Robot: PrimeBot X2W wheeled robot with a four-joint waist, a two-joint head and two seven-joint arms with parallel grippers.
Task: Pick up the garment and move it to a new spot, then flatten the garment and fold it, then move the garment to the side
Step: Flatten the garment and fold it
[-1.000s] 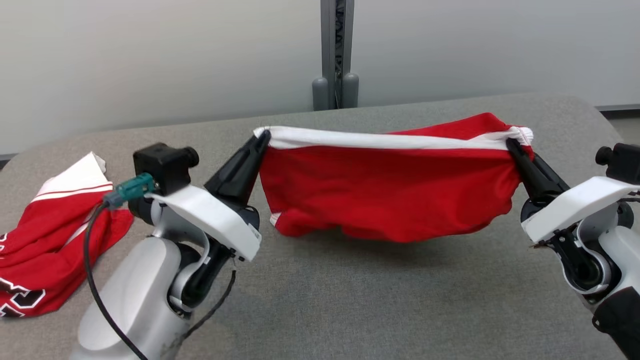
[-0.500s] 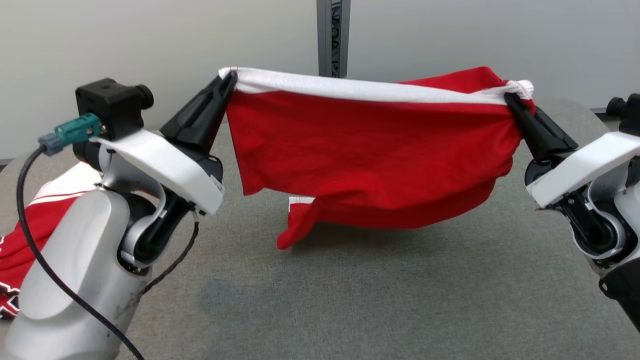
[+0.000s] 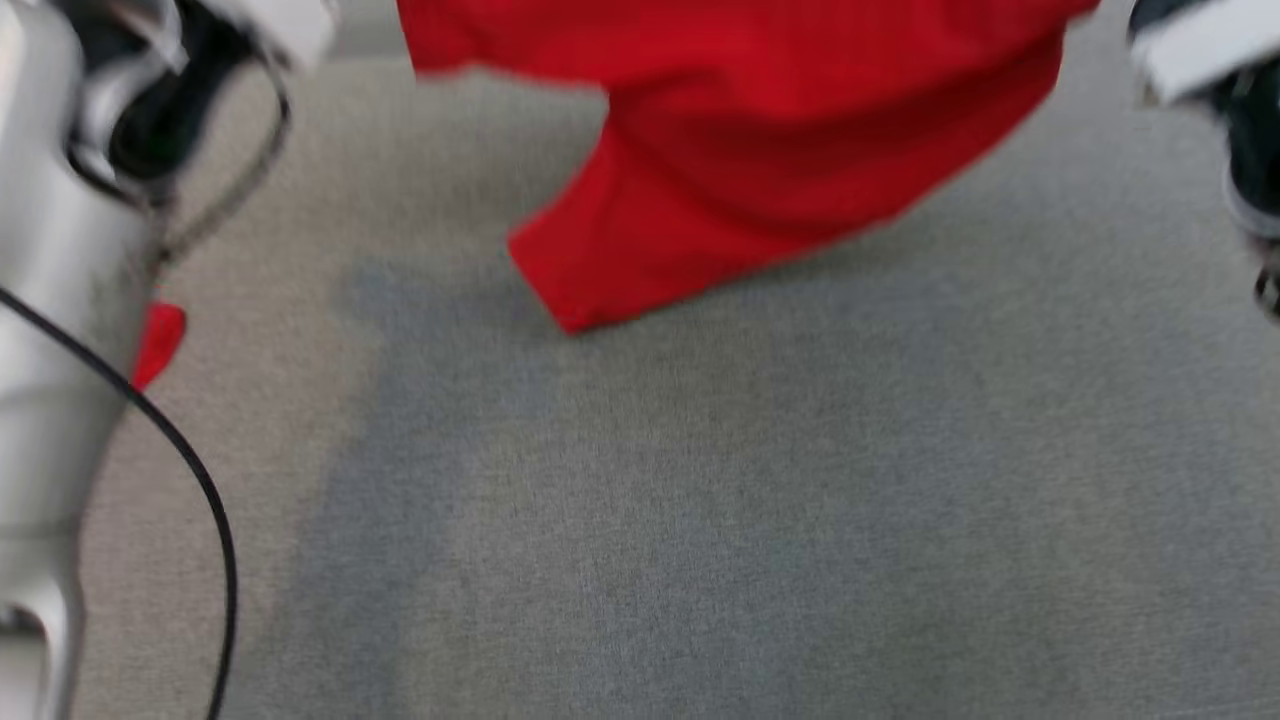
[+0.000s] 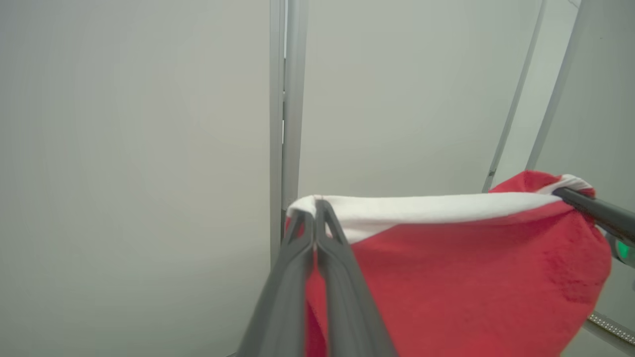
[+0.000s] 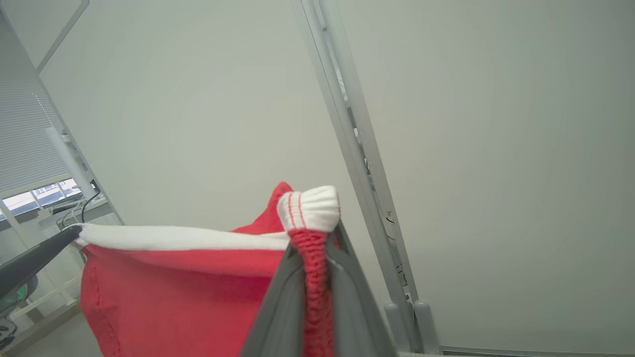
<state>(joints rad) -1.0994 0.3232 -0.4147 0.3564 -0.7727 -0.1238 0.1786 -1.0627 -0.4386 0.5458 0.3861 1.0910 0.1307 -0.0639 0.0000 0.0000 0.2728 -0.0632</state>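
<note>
The garment (image 3: 720,160) is red with a white waistband, and it hangs stretched between both grippers above the grey table (image 3: 700,520). Its lowest corner dangles near the table's middle. In the left wrist view my left gripper (image 4: 315,206) is shut on one end of the white waistband (image 4: 426,210). The right gripper's dark finger (image 4: 598,210) holds the far end. In the right wrist view my right gripper (image 5: 317,238) is shut on the bunched waistband end (image 5: 310,208), and the left gripper (image 5: 44,253) shows at the left edge. The head view is blurred.
A scrap of a second red garment (image 3: 160,340) peeks out behind my pale left forearm (image 3: 50,300), with a black cable (image 3: 200,480) looping beside it. My right arm (image 3: 1220,60) sits at the upper right. A grey wall post (image 4: 284,99) stands behind.
Both grippers have lifted the stretched garment higher, out of the top of the head view. The head view itself has shifted down and closer to the table.
</note>
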